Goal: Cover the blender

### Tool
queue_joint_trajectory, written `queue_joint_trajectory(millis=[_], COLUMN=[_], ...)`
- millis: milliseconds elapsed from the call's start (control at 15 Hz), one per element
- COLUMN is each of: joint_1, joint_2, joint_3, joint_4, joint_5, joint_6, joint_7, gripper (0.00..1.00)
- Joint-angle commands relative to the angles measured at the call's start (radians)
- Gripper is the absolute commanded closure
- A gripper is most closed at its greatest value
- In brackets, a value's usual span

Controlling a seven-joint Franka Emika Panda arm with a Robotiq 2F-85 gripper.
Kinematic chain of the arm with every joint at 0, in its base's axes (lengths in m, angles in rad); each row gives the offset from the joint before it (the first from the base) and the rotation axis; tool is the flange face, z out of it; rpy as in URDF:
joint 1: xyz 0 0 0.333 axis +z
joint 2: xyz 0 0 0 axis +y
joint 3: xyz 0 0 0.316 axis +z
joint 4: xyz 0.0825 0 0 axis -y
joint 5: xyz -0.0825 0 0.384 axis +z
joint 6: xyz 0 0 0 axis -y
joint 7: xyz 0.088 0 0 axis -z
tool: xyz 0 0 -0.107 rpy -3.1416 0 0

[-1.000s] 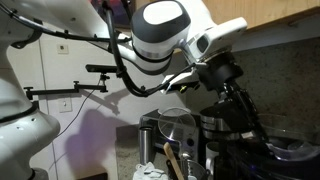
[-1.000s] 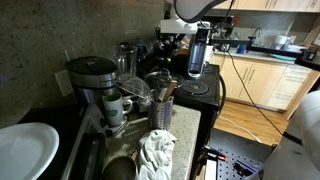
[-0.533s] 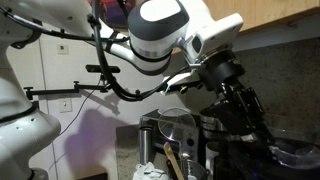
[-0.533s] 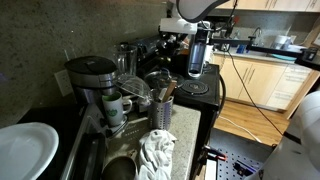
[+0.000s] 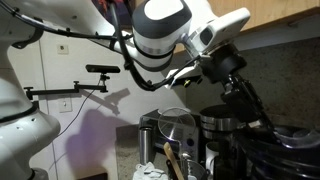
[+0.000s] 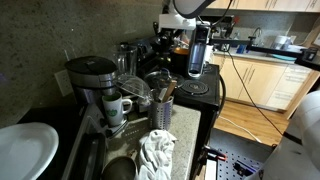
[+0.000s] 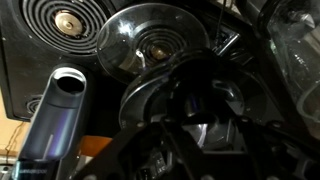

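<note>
The blender shows as a clear see-through vessel at the top right of the wrist view, only partly in frame. My gripper fills the lower middle of that view, dark. A dark round rimmed thing lies right at the jaws. I cannot tell whether the jaws hold it or it sits below them. In both exterior views the gripper hangs over the vessels on the stove.
A round glass lid lies on a stove burner beside the gripper. A dark black-topped cylinder stands close by. There are stove burners, a coffee maker, a utensil holder and a cloth.
The gripper and wrist have risen a little above the vessels on the stove. I cannot tell whether the dark round thing at the jaws has risen with them. Nothing else has moved.
</note>
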Motion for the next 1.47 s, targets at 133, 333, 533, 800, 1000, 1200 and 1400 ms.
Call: queue_joint_trajectory(millis=[133,333,533,800,1000,1200,1400], joint_1=[0.052,0.079,0.090,0.099,0.106,0.117,0.118], joint_2=[0.025,0.047,0.074,0.118,0.151,0.180,0.195], joint_3=[-0.002,-0.002,0.002,0.003,0.007,0.008,0.012], joint_4=[0.082,0.106,0.126,0.165,0.206,0.233,0.234], joint_5=[0.135,0.249,0.309,0.339,0.329,0.331,0.321], joint_6=[0.031,0.032,0.042,0.067,0.088,0.114,0.131], joint_7=[-0.237,-0.372,-0.466,-0.534,-0.550,-0.568,-0.558], gripper=[0.81,0.81,0.81,0.81,0.81,0.81,0.81])
